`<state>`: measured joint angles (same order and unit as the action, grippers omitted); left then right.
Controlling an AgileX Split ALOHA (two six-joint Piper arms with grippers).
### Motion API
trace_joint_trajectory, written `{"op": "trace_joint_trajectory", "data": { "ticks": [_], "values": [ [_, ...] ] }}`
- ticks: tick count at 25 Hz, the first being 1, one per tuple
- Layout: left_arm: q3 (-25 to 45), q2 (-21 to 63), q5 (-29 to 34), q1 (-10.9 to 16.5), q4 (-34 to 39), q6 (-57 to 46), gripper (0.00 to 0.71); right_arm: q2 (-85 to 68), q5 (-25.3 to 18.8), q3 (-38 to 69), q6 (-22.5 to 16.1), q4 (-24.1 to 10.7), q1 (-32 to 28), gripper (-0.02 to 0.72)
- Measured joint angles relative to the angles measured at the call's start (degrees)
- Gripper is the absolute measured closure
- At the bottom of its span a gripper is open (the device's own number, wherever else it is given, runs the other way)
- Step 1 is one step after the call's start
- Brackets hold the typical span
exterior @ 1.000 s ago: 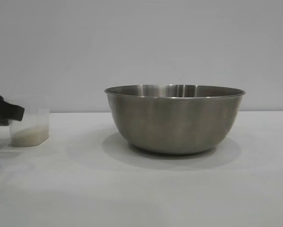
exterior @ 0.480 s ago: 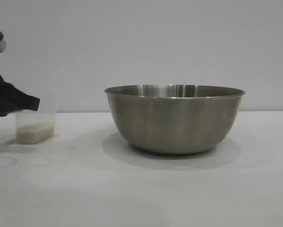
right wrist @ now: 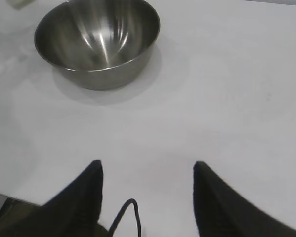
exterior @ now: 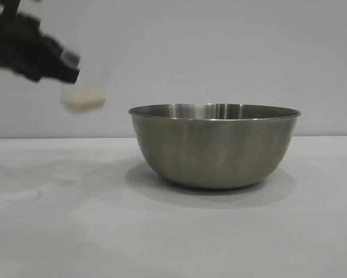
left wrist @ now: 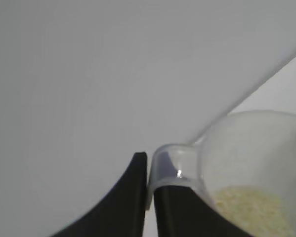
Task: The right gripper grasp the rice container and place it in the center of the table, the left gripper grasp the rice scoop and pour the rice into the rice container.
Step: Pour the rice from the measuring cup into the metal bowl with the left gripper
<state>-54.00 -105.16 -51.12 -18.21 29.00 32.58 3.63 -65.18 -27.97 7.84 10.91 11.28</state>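
The left gripper [exterior: 69, 63] is clamped on the scoop [exterior: 85, 87], holding it in the air with nothing under it but table [exterior: 57, 231]. In the left wrist view its two black fingers [left wrist: 133, 197] pinch the scoop's clear wall, and the rice [left wrist: 256, 210] lies heaped in the bottom of the cup. The scoop hangs roughly upright, perhaps slightly tilted; motion blur hides its mouth.

Taking the bowl [exterior: 214, 147] as the landmark: the scoop is to the bowl's left in the exterior view, just outside its rim, with its base a little above rim level. So the bowl's open mouth lies sideways from the cup, toward the right of that view, and slightly lower. My reading is that the pour turns on this: the cup must first cross the near rim, then tip toward the bowl's middle.

The right gripper [right wrist: 148, 197] hangs well back from the bowl, its fingers spread and empty. The bowl itself looks empty.
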Motion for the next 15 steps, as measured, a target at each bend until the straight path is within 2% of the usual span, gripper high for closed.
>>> {"op": "trace_joint_trajectory", "data": {
  "ticks": [3,8,12,15],
  "values": [
    [-2.9,0.0,8.0,-4.1,4.9,8.7,0.71,0.0,0.0,0.0,0.0,0.0,0.0,0.311],
    [-4.5,-0.2,14.9,-10.2,5.1,29.4,0.71,0.0,0.0,0.0,0.0,0.0,0.0,0.311],
    [-5.0,-2.5,15.8,-12.8,3.1,47.6,0.71,0.0,0.0,0.0,0.0,0.0,0.0,0.311],
    [-5.0,-4.5,16.5,-13.3,2.6,60.6,0.71,0.0,0.0,0.0,0.0,0.0,0.0,0.311]
  ]
}}
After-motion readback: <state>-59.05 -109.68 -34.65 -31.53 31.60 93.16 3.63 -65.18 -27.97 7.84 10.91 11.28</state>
